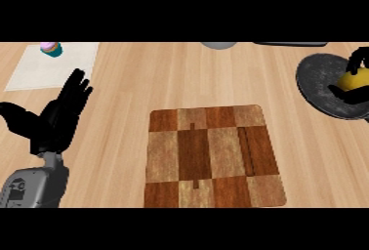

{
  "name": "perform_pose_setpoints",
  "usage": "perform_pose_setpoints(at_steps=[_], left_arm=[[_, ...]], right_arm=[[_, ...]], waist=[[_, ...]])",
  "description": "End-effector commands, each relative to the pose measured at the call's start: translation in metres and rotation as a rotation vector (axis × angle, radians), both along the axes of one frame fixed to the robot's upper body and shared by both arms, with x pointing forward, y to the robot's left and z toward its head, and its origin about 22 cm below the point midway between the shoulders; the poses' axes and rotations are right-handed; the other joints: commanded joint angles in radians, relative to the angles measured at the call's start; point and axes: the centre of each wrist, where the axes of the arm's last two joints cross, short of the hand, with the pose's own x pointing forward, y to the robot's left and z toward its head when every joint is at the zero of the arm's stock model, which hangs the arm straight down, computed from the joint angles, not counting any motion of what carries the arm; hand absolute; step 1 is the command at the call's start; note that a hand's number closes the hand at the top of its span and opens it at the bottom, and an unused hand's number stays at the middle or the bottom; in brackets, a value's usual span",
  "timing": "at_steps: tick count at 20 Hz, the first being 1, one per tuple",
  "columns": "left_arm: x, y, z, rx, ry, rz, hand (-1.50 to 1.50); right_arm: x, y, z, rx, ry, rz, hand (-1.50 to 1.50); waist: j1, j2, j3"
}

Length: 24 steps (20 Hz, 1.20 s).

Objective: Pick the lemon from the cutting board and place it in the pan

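1. At three o'clock, over the dark round pan (320,78): right hand (353,93), black fingers curled round the yellow lemon (355,79), hiding part of it.
2. Lemon held above the pan's inner surface, near its right side; whether touching the pan, cannot tell.
3. Pan on the wooden counter (180,78), partly cut off by the right edge of the view.
4. At centre, running down toward six o'clock: chequered wooden cutting board (213,156), flat on the counter, well apart from the pan.
5. At nine o'clock: left hand (54,119), fingers straight and spread apart, pointing up, holding nothing, at rest on its grey forearm (32,183) coming in from seven o'clock.
6. At eleven o'clock: pale cloth or mat (43,68) lying on the counter, with a small teal and pink object (51,48) on its top edge, partly cut off.
7. At twelve o'clock: grey rounded object (218,45), only its lower rim showing.
8. At one o'clock: dark flat object (292,44) along the top edge, too little visible to name.
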Motion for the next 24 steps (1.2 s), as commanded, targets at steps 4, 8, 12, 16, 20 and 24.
perform_pose_setpoints(at_steps=[4, 8, 12, 16, 20, 24], left_arm=[[0.001, -0.015, -0.005, -0.017, 0.002, -0.022, 0.0], [0.004, -0.014, 0.003, 0.009, -0.025, -0.045, 0.0], [0.009, -0.019, 0.023, 0.001, -0.029, -0.039, 0.0], [0.001, -0.026, -0.003, -0.016, -0.022, -0.033, 0.0], [-0.002, -0.005, 0.001, -0.006, -0.005, -0.019, 0.0], [0.001, -0.01, 0.005, -0.001, -0.025, 0.006, 0.0]], right_arm=[[-0.005, 0.004, -0.045, -0.034, 0.132, -0.094, 1.5], [-0.012, -0.01, -0.044, 0.055, 0.261, -0.193, -1.5], [-0.015, -0.018, -0.04, 0.083, 0.296, -0.123, -1.5], [-0.012, -0.018, -0.035, 0.24, 0.2, -0.073, -1.5], [-0.026, -0.04, -0.032, 0.478, 0.161, -0.075, -1.5], [-0.044, -0.069, -0.016, 0.671, 0.174, -0.056, -1.5]], waist=[[0.017, 0.01, 0.001], [0.029, 0.017, 0.003], [0.034, 0.016, 0.005], [0.019, 0.013, 0.004], [0.015, 0.011, 0.005], [0.004, 0.013, 0.007]])
